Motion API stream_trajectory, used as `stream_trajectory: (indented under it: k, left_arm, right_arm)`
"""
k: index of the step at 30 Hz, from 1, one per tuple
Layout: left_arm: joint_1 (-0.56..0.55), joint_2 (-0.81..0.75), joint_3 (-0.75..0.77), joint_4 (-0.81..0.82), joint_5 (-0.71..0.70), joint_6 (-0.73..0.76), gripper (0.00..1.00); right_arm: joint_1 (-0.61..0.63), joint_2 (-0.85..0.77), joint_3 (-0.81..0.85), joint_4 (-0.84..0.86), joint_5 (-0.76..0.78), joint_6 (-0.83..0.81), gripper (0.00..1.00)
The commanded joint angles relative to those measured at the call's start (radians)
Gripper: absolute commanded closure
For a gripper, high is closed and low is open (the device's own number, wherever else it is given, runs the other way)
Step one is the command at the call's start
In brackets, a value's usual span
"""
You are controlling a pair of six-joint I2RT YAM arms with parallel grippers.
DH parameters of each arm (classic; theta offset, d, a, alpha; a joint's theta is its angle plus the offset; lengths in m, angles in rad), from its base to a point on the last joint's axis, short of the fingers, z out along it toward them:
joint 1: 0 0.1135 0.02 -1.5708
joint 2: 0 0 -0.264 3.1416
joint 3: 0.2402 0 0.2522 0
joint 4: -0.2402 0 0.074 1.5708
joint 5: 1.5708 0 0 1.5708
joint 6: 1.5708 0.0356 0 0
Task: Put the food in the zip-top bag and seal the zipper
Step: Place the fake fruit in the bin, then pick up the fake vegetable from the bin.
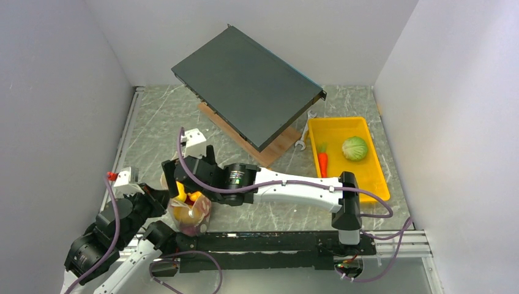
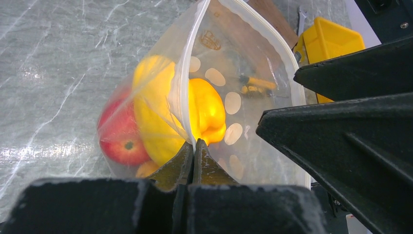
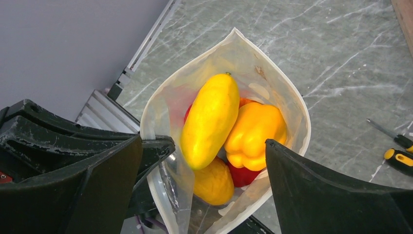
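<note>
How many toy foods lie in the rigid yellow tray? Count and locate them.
2. The orange plastic carrot lies by the yellow tray's left wall; the round green cabbage sits right of it.

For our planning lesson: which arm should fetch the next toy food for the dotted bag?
Right: the right pincer hangs open, and the orange plastic carrot and green cabbage lie in the yellow tray on its side. The left pincer is clamped on the clear dotted plastic bag.

Your right arm (image 1: 300, 187) shows a white link between black joints, purple cables (image 1: 182, 150) looping along it. Your right hand (image 3: 219, 144) has chunky, scuffed black fingers (image 3: 341, 195).
</note>
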Motion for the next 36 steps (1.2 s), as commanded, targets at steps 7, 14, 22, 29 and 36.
stream_trajectory:
  k: [7, 14, 22, 29, 36]
  left_arm:
    - [-0.002, 0.012, 0.003, 0.026, -0.010, -0.002, 1.00]
    - [-0.002, 0.009, 0.000, 0.032, -0.007, 0.002, 1.00]
    - [-0.003, 0.003, 0.000, 0.031, -0.007, 0.001, 1.00]
    - [-0.002, 0.005, -0.003, 0.038, -0.003, 0.008, 1.00]
    - [0.006, 0.042, 0.000, 0.042, 0.012, 0.017, 1.00]
  right_arm:
    - [-0.003, -0.226, -0.058, 0.023, 0.073, -0.099, 0.04]
    - [-0.003, -0.449, -0.164, 0.010, 0.276, -0.181, 0.04]
    - [-0.007, -0.831, -0.518, 0.117, 0.610, -0.303, 0.04]
    - [-0.017, -1.156, -0.782, -0.171, 0.834, -0.046, 0.04]
    - [-0.029, -1.314, -1.021, -0.383, 0.802, 0.252, 0.07]
